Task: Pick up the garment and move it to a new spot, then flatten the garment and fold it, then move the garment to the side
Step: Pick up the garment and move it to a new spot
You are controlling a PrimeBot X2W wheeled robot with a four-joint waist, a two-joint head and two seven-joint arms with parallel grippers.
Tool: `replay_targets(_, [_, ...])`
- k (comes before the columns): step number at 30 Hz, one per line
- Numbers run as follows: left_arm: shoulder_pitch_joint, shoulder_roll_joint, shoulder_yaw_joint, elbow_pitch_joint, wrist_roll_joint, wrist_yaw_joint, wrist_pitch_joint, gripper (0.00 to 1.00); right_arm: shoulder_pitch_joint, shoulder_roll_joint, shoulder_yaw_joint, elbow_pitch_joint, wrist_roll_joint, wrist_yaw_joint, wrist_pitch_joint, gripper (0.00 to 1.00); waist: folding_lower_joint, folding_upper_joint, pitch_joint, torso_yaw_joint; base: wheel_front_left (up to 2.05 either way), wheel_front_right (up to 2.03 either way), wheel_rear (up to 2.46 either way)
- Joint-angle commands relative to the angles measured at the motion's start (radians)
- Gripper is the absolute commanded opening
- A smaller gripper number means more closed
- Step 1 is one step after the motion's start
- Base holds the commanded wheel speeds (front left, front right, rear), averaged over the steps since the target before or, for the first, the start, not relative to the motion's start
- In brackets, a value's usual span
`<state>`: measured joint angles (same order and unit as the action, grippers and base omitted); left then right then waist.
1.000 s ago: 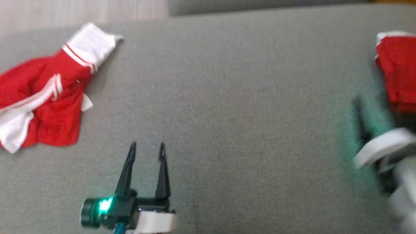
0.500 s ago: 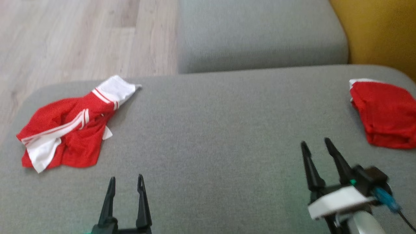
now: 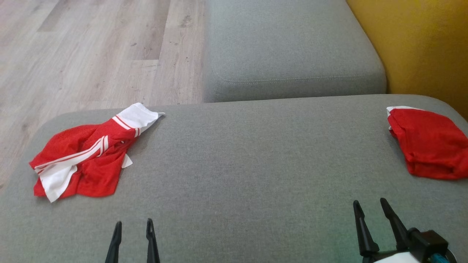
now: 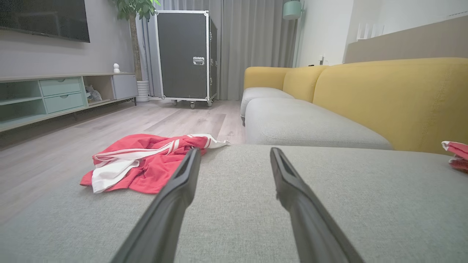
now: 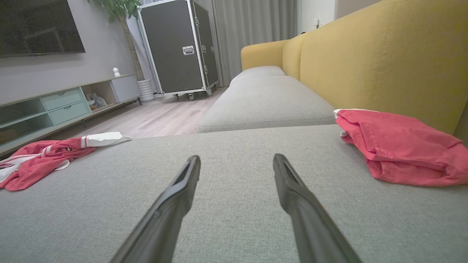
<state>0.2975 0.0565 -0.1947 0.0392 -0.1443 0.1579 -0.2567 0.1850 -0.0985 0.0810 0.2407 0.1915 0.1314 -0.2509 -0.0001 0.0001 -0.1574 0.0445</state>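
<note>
The garment (image 3: 82,153), crumpled red and white, lies at the left end of the grey sofa seat (image 3: 256,164), its length slanting toward the seat's far edge, ahead and left of the left gripper (image 3: 133,221), the nearer one; its fingers and those of the right gripper (image 3: 369,201) stand wide apart, empty.

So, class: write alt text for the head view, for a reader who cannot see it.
A grey sofa seat holds a crumpled red-and-white garment at its left and a folded red garment at its right. The left gripper and right gripper stand open and empty at the bottom edge.
</note>
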Motion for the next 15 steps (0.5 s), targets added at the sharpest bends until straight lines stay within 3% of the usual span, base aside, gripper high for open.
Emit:
replay_targets(1, [-0.038, -0.006, 0.034, -0.027, 0.016, -0.001, -0.005, 1.00, -0.028, -0.002, 0.014, -0.026, -0.013, -0.001, -0.011, 1.00, 0.0001, -0.0001, -0.001, 0.001, 0.00, 0.00, 0.00])
replay_targets(15, [-0.037, -0.006, 0.048, -0.009, 0.033, -0.008, -0.005, 1.00, -0.021, 0.009, 0.024, -0.016, -0.026, -0.001, -0.011, 1.00, 0.0001, -0.0001, -0.002, 0.009, 0.00, 0.00, 0.00])
